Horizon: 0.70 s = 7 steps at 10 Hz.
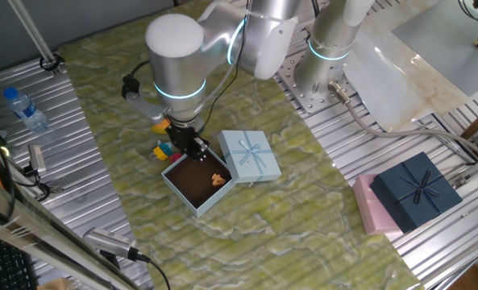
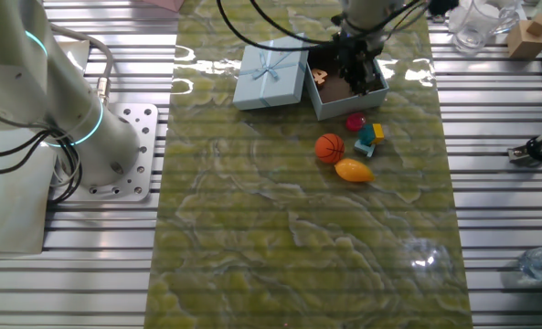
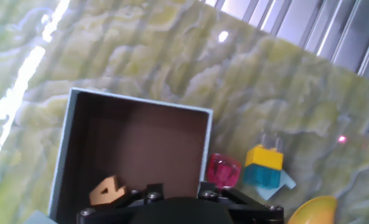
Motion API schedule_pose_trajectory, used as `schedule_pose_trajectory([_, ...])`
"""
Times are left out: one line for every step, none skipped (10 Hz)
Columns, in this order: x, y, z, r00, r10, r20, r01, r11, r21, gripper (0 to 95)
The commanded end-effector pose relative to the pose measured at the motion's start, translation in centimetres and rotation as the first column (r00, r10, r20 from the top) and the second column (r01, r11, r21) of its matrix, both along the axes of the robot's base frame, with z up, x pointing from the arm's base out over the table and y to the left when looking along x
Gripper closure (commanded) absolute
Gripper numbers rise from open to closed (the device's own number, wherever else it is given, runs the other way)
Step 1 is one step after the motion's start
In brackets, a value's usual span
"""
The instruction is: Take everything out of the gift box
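Surface [image 2: 289, 265]: green marbled mat over ribbed metal. On it: open gift box [image 2: 373, 93], lid [image 2: 271, 75] touching beside it, basketball [image 2: 329, 148], mango-like fruit [image 2: 353, 170], magenta piece [image 2: 355, 122], yellow-teal block [image 2: 369, 139]; navy box [image 1: 416, 190] and pink box [image 1: 368, 208] at the edge.

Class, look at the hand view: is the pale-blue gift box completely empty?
No. One small tan piece lies on the dark brown floor of the gift box, near the wall closest to the camera.

Matt cardboard gift box [image 1: 197, 184]; glossy marbled mat [image 2: 298, 238]
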<state>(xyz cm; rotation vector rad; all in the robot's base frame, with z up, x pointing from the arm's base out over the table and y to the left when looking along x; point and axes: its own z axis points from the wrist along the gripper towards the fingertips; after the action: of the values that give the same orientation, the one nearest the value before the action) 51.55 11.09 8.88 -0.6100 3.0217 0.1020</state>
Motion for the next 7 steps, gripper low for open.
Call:
schedule_pose_trajectory([0.4, 0.71, -0.28, 0.997, -0.071, -0.021, 0.072, 0.997, 0.019, 57.0])
schedule_pose_trajectory([0.72, 1.15, -0.57, 0.996, -0.087, -0.019, 0.087, 0.996, 0.015, 57.0])
schedule_pose_trajectory([0.9, 1.45, -0.66, 0.995, -0.094, -0.019, 0.095, 0.995, 0.017, 57.0])
schedule_pose_trajectory([0.94, 1.56, -0.63, 0.995, -0.101, -0.02, 0.102, 0.995, 0.011, 57.0])
schedule_pose_trajectory([0.97, 1.64, -0.6, 0.994, -0.107, -0.02, 0.107, 0.994, 0.005, 57.0])
schedule_pose_trajectory([0.97, 1.64, -0.6, 0.995, -0.097, -0.018, 0.096, 0.995, -0.011, 57.0])
schedule_pose_trajectory([0.97, 1.64, -0.6, 0.997, -0.081, -0.016, 0.08, 0.996, -0.046, 57.0])
